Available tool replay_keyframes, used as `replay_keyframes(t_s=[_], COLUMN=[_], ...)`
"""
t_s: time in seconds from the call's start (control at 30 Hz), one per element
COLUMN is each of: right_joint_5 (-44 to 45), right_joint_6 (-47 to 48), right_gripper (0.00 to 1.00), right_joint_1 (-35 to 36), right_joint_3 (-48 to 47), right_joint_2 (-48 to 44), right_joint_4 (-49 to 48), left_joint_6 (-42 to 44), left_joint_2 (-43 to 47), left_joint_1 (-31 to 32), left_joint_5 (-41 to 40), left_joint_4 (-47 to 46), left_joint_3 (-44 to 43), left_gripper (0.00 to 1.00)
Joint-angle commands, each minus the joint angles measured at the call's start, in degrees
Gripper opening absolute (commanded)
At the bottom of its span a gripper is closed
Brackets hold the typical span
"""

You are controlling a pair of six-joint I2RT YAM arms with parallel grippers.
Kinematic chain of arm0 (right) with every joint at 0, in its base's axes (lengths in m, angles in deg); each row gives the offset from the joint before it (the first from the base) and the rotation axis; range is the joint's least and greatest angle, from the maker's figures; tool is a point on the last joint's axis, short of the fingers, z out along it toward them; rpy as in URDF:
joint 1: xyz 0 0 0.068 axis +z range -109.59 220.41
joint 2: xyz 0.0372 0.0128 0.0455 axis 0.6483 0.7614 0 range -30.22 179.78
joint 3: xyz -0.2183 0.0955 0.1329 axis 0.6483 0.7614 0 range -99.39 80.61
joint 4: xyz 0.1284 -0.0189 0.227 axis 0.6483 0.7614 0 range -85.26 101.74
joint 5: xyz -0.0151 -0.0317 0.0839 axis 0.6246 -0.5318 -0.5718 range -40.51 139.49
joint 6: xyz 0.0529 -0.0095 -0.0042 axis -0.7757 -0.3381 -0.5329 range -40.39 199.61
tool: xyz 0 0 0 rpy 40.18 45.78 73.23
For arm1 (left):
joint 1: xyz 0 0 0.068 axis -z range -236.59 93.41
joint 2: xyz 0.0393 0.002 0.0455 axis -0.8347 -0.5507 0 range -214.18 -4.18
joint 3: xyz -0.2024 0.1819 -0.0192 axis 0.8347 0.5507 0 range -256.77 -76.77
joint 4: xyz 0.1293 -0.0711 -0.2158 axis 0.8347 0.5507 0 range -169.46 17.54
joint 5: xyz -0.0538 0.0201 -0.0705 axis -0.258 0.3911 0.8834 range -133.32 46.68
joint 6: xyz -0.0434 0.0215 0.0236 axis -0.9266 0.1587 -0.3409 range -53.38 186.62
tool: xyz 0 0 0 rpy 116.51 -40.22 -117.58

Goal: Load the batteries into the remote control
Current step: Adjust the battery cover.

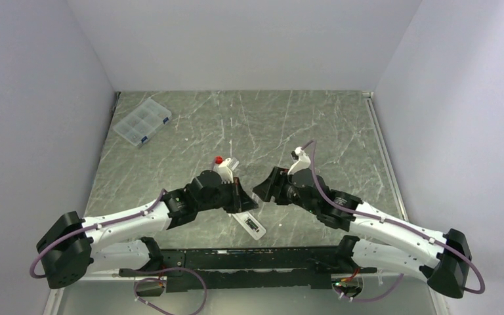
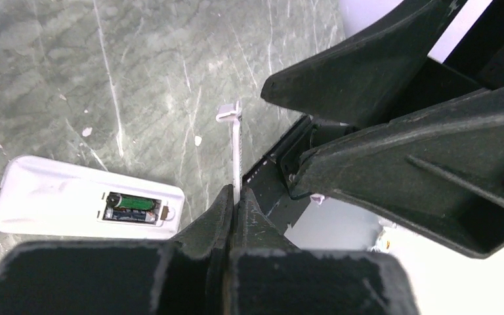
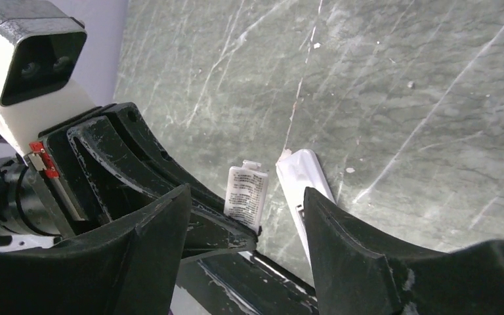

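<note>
The remote control (image 2: 59, 197) lies back-up on the worktop (image 1: 269, 125), just on the near side of both grippers. Its long axis runs from far-left to near-right. Two batteries (image 2: 130, 207), one of them greenish, sit side by side lengthwise in its open recess. The shell is smooth white plastic with rounded corners. The left gripper (image 2: 235, 197) is clamped on a thin white cover piece (image 3: 245, 197). The right gripper (image 1: 264, 189) has its fingers apart and holds nothing. The worktop is green-grey and marble-veined.
</note>
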Motion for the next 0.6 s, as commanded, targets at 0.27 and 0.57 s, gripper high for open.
replay_keyframes(t_s=[0.27,0.57], right_joint_5=[-4.71,-20.29], right_joint_6=[17.99,36.45], right_gripper=[0.64,0.61], right_joint_1=[-0.16,-0.16], right_joint_3=[-4.91,-12.40], right_joint_2=[-10.48,-13.73], right_joint_4=[11.29,21.99], left_joint_6=[9.33,16.14], left_joint_2=[3.95,2.55], left_joint_1=[0.15,0.15], left_joint_5=[16.89,31.36], left_joint_4=[6.00,16.09], left_joint_3=[-4.15,-10.68], left_gripper=[0.00,0.00])
